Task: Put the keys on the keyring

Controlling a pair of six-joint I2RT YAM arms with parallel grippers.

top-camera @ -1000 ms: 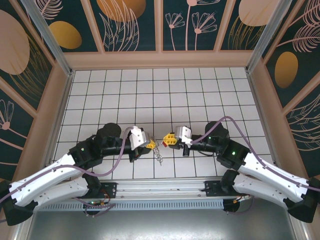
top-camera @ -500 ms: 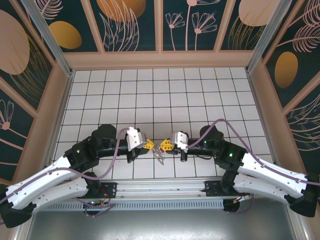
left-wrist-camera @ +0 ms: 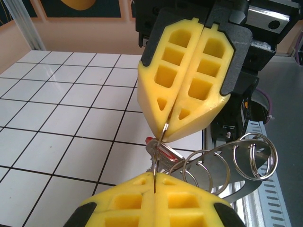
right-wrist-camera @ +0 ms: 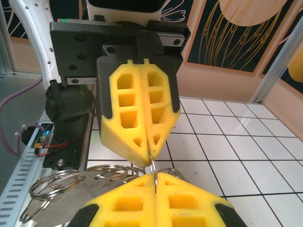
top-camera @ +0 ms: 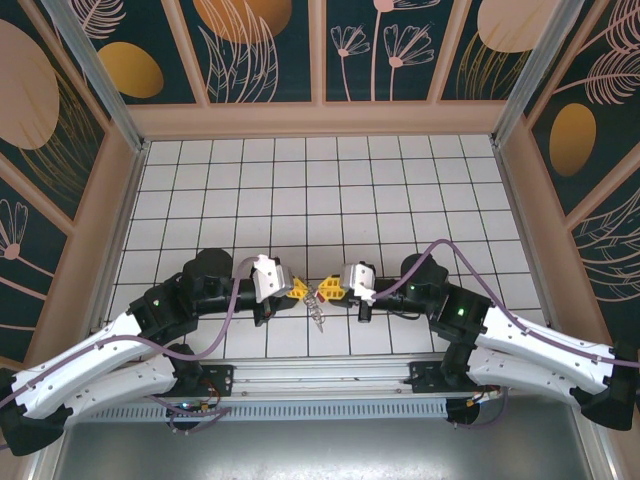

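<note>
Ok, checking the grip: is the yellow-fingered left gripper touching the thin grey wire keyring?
Touching: left wrist view shows the left gripper shut on the keyring wire.

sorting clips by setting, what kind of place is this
Likely a robot test booth: a white gridded tabletop boxed in by botanical-print wall panels on aluminium posts, with left arm and right arm bolted at its near edge.

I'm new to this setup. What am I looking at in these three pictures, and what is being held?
Two robot arms stand at the near edge of a white tiled table. One picture looks down from above; the other two come from cameras on each wrist. The left gripper and right gripper meet tip to tip, both shut on thin wire of a keyring whose loops dangle between them. A red-headed key sits at the join; whether it is threaded on, I cannot tell.
</note>
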